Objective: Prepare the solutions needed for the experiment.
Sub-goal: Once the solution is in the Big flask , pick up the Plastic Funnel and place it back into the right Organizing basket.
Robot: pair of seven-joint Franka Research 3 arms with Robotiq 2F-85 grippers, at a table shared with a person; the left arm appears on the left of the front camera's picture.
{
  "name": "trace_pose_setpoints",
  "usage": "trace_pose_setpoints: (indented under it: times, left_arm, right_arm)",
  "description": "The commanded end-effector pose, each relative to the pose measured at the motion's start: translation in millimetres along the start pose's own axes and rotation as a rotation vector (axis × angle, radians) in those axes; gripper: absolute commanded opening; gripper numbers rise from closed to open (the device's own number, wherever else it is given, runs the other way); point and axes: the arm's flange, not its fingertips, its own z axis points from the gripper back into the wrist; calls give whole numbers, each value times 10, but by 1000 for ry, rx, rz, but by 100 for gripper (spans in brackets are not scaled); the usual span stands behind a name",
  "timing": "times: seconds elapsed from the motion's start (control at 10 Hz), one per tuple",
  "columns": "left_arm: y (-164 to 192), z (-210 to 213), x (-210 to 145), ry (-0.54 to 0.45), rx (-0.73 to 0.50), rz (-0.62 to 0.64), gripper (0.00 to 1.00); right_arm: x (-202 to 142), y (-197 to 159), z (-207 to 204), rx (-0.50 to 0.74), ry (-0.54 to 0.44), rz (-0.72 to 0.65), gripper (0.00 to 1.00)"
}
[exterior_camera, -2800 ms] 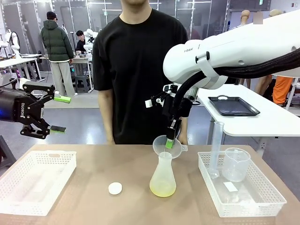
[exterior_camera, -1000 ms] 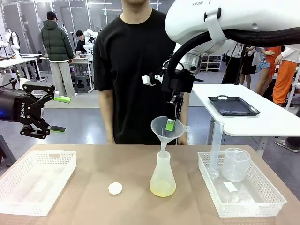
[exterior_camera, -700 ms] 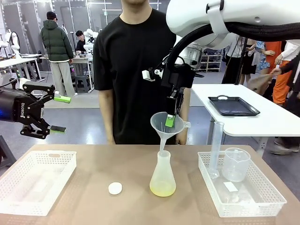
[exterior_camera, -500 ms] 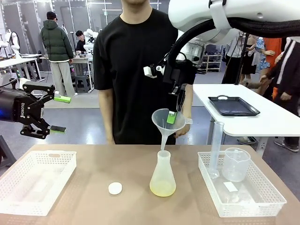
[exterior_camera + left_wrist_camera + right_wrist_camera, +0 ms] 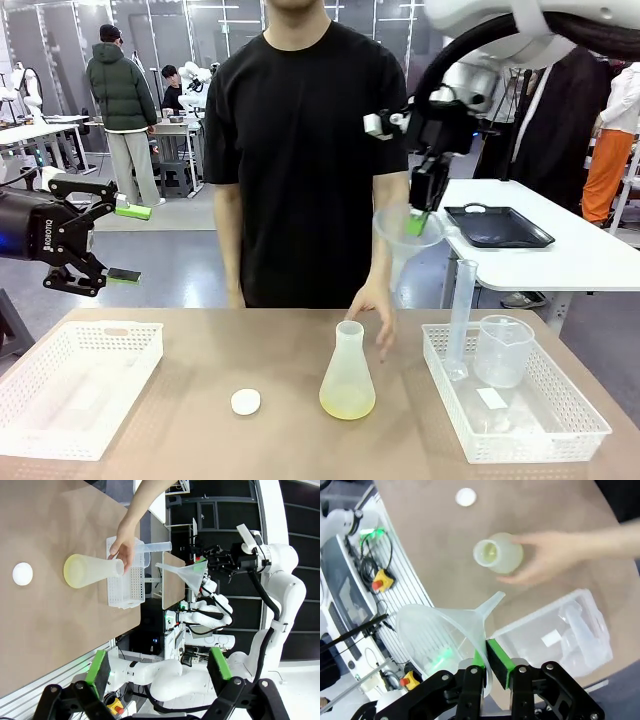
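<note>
Front: pinching the funnel (image 5: 400, 235) in the clenched right gripper (image 5: 417, 222) above-right of the flask (image 5: 348, 350) holding the solutions (image 5: 347, 403), hovering the released left gripper (image 5: 128, 243) far left of it; left wrist: viewing a hand (image 5: 125, 540) just beside the flask; right wrist: overlooking the flask.

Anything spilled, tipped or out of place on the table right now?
Nothing spilled or tipped. The flask stands upright and open, pale yellow-green liquid in its base; a white cap lies loose on the table beside it. The right hand holds the funnel in the air, clear of the flask.
</note>
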Motion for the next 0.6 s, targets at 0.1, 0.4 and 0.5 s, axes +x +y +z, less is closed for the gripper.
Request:
trace_pose_setpoints:
  times: [0.1,0.4,0.5]
  left_arm:
    - [-22,-28,-13,1,-28,13,100]
    - [-22,-28,-13,1,-28,13,100]
    - [-22,-28,-13,1,-28,13,100]
  right_arm:
    - [-366,-305,122,11,-66,-92,0]
    - [-298,-311,167,-9,-34,-79,0]
    - [-298,-311,167,-9,-34,-79,0]
